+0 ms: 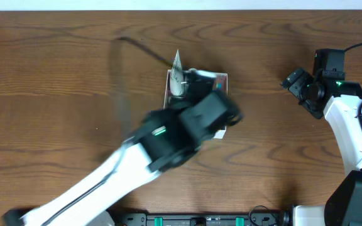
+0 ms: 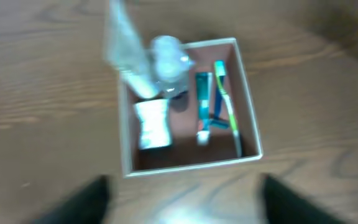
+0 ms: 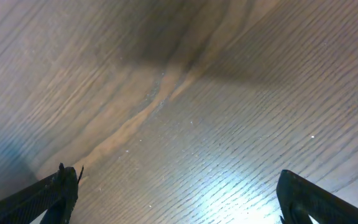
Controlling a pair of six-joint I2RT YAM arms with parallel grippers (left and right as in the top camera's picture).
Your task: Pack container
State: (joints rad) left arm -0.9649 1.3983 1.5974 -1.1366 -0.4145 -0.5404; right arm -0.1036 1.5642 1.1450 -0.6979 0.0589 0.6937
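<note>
Overhead first: the left arm reaches in from the bottom left and sits right over the container, covering most of it, with only the white left wall and a far corner peeking out, and a pale pointed thing jutting over the far-left edge. The right gripper is parked well apart on the right, so the left arm is plainly the nearer one. In the left wrist view the box lies just ahead of the left gripper, whose fingers are spread wide and carry nothing. Inside it, a toothbrush and a teal tube lie side by side along the right wall, long axes pointing away from the claw. A white tube lies on the left and a clear bottle at the far end. That pale thing leans at the far-left corner, too blurred to name. The right wrist view shows only bare table between two parted, empty fingers.
</note>
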